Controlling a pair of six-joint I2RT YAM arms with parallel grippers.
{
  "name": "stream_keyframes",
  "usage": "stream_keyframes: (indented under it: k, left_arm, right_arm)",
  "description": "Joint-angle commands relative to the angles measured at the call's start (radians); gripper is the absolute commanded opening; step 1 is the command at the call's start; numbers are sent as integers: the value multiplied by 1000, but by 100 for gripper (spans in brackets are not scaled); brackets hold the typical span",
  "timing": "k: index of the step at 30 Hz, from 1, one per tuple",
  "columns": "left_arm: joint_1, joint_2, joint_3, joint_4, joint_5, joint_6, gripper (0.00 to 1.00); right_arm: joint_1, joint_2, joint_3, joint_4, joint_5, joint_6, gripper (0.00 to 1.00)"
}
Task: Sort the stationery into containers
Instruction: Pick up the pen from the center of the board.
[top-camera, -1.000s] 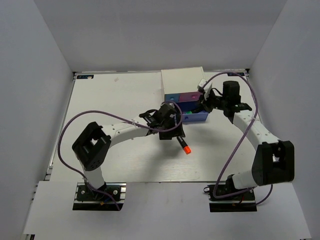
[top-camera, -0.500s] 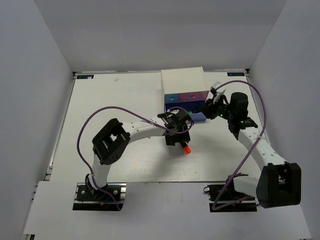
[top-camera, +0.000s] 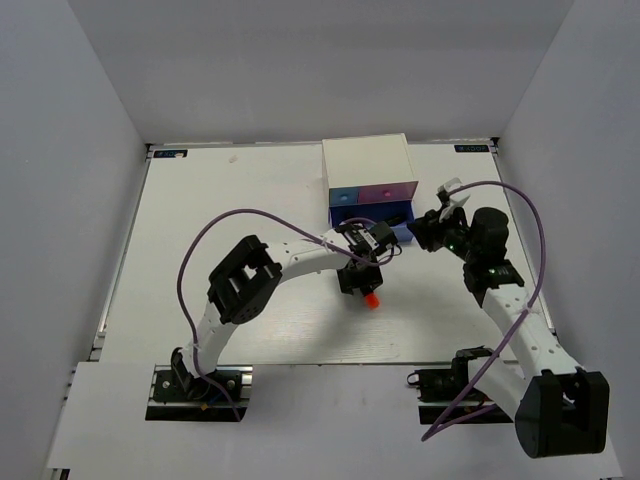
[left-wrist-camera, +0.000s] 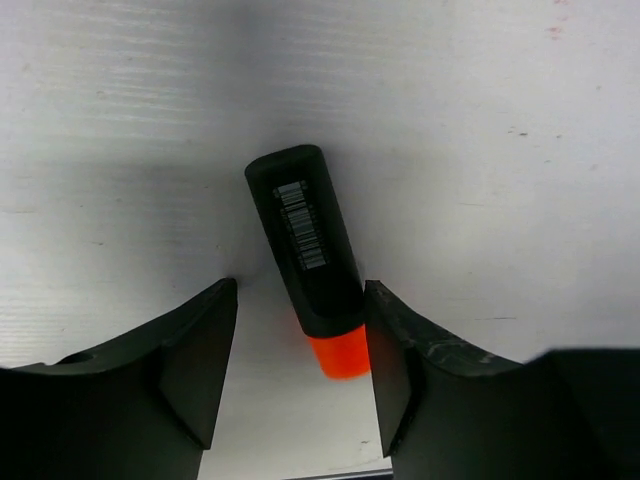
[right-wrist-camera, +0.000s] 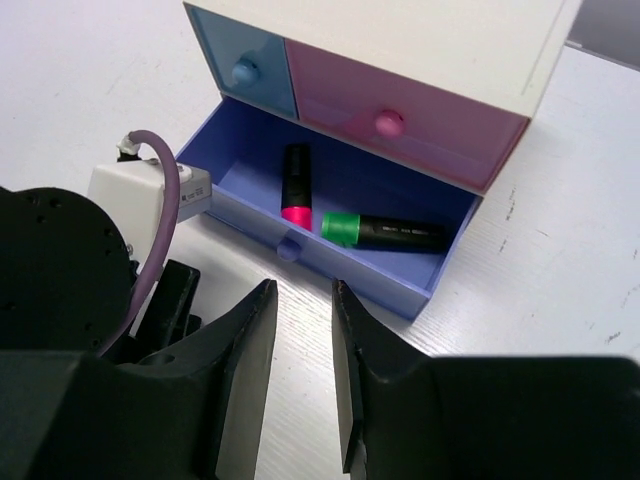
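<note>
The white cabinet (top-camera: 365, 158) stands on the surface (top-camera: 230, 220). Its light blue drawer (right-wrist-camera: 243, 62) and pink drawer (right-wrist-camera: 400, 112) are closed. The wide blue-violet drawer (right-wrist-camera: 330, 258) beneath them stands open.

Inside the open drawer lie the pink-capped highlighter (right-wrist-camera: 295, 185) and the green-capped highlighter (right-wrist-camera: 388, 233), near each other, the pink cap towards the drawer's front wall and the green cap pointing sideways.

The orange-capped highlighter (left-wrist-camera: 305, 240) lies flat on the surface just in front of the cabinet, outside the drawer. The left gripper (left-wrist-camera: 300, 295) straddles it with jaws partly open. One finger appears to touch the barrel, and a gap shows at the other.

The right gripper (right-wrist-camera: 303, 295) hangs in front of the cabinet's open drawer. Its jaws are narrow and hold nothing.
</note>
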Motion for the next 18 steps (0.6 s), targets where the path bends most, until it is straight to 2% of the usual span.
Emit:
stream_keyframes:
  k: [1, 6, 7, 10, 11, 12, 15, 17, 18]
  left_arm:
    - [-9, 16, 32, -74, -9, -20, 63]
    - [-19, 29, 23, -83, 19, -11, 40]
    - [-19, 12, 6, -83, 19, -2, 32]
    - [-29, -69, -52, -40, 7, 21, 22]
    - [-38, -95, -89, -25, 7, 44, 19]
    - [-39, -126, -109, 19, -2, 59, 17]
    - [-48, -267, -207, 111, -13, 143, 14]
    - [-48, -378, -301, 257, -13, 255, 12]
    - [-48, -414, -337, 354, -13, 281, 12]
  right_arm:
    - [-10, -53, -32, 50, 38, 41, 35]
    - [-10, -94, -55, 36, 45, 68, 36]
    - [-8, -105, -58, 35, 44, 69, 36]
    - [-13, -133, -75, 26, 42, 72, 38]
    - [-10, -139, -83, 18, 41, 66, 41]
    - [-10, -142, -87, 13, 38, 62, 54]
    - [-14, -151, -106, -8, 1, 31, 84]
    - [-10, -156, -118, -10, -16, 23, 84]
    - [-11, -157, -126, -7, -21, 26, 75]
